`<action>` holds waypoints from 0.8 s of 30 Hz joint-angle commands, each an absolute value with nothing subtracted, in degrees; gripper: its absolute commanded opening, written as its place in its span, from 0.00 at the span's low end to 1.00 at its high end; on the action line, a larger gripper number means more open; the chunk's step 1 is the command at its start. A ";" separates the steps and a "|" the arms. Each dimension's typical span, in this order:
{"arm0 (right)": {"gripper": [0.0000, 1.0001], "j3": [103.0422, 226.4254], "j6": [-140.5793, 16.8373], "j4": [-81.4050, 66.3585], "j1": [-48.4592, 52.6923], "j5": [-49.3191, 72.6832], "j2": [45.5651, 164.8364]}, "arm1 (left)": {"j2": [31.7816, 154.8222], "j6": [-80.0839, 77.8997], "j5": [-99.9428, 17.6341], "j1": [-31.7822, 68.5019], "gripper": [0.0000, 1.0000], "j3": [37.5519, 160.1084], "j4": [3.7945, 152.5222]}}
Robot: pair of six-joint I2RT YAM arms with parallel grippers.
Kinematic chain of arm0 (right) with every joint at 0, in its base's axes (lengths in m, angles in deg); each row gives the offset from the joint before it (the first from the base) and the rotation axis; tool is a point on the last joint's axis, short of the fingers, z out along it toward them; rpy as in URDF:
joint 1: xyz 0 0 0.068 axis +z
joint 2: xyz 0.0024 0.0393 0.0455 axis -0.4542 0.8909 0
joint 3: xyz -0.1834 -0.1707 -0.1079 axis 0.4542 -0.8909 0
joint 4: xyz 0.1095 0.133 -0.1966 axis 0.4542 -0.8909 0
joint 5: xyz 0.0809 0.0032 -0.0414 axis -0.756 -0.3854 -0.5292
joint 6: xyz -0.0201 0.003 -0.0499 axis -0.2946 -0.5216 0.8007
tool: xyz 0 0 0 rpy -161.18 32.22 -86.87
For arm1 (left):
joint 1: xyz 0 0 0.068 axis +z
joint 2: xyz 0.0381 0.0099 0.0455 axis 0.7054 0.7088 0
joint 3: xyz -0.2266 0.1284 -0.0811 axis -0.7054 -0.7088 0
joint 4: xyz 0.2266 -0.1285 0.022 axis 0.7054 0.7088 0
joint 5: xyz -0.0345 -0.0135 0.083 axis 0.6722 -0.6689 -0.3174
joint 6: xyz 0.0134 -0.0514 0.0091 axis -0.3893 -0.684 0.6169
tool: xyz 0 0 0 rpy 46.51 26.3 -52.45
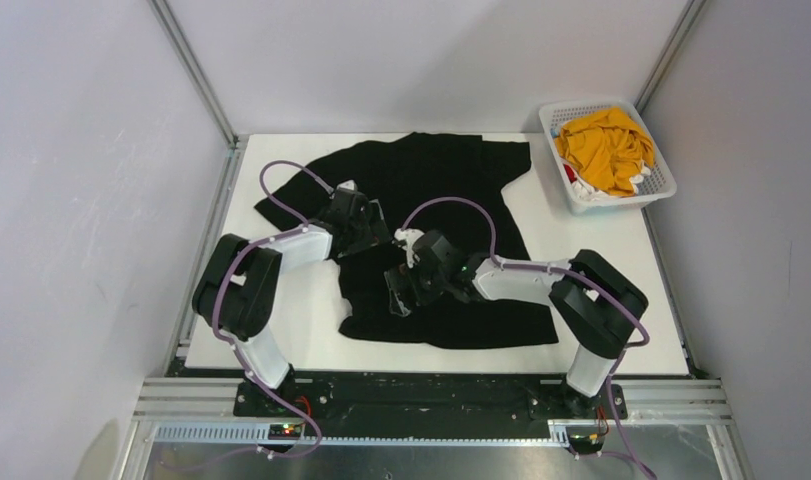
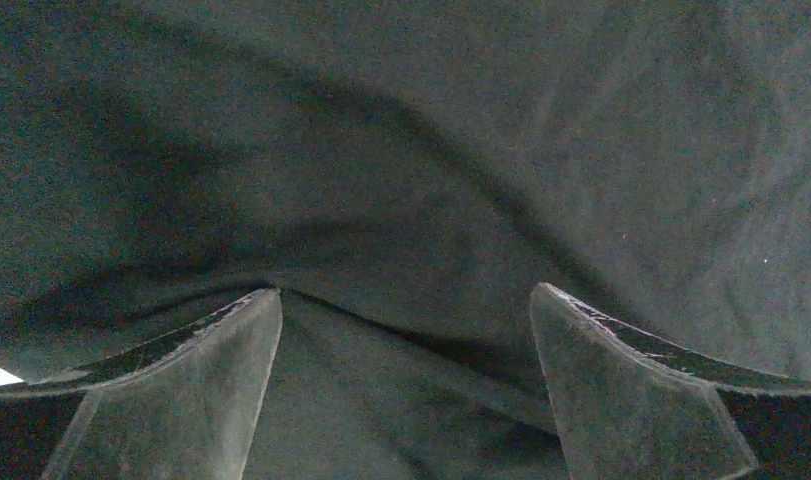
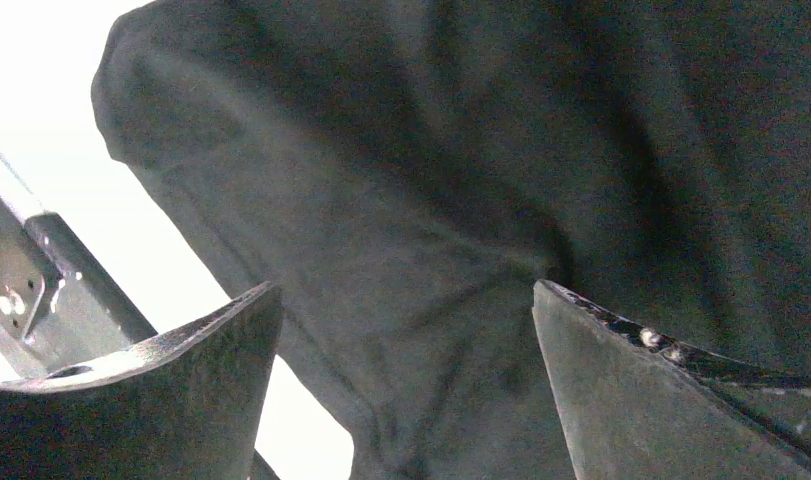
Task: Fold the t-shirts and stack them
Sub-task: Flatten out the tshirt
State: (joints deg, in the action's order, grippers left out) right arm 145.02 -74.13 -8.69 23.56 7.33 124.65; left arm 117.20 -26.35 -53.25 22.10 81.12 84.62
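So it looks like we're early in the first fold: the black t-shirt (image 1: 451, 180) lies spread on the bench (image 1: 601, 250), left fingers (image 2: 201, 390) and right fingers (image 3: 631, 400) both gaping wide, low over the cloth and gripping nothing, so next I'd guess they need to pinch an edge.

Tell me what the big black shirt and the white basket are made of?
Black t-shirt: soft, matte cloth, probably cotton knit, since it wrinkles and lies in loose folds. White basket: looks like hard, smooth plastic, since its lattice walls keep a stiff shape.
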 commanded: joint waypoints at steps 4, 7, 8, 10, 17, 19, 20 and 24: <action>0.99 147.19 -64.77 -8.69 33.43 7.72 118.50 | 117.63 -24.55 -51.47 22.58 1.00 80.67 85.85; 0.99 147.11 -64.22 -1.59 36.01 5.55 121.65 | 117.32 -24.46 -51.50 22.62 1.00 80.47 85.89; 0.99 147.11 -64.58 0.91 36.51 4.23 122.37 | 117.20 -24.43 -51.29 22.62 1.00 80.52 85.89; 0.99 147.13 -65.34 3.16 36.61 3.04 125.03 | 117.06 -24.47 -50.66 22.61 1.00 80.42 85.89; 0.97 146.87 -68.25 0.43 37.25 2.28 129.55 | 115.25 -24.58 -50.84 22.61 1.00 79.63 85.89; 0.95 146.01 -68.86 -1.34 38.40 2.32 130.00 | 114.76 -24.46 -51.28 22.62 1.00 79.26 85.93; 0.94 145.59 -68.90 -3.07 38.96 2.09 129.43 | 114.62 -24.40 -51.40 22.58 1.00 79.20 85.90; 0.94 140.43 -69.33 -8.51 43.85 2.73 124.74 | 114.28 -24.28 -51.68 22.62 1.00 79.13 85.93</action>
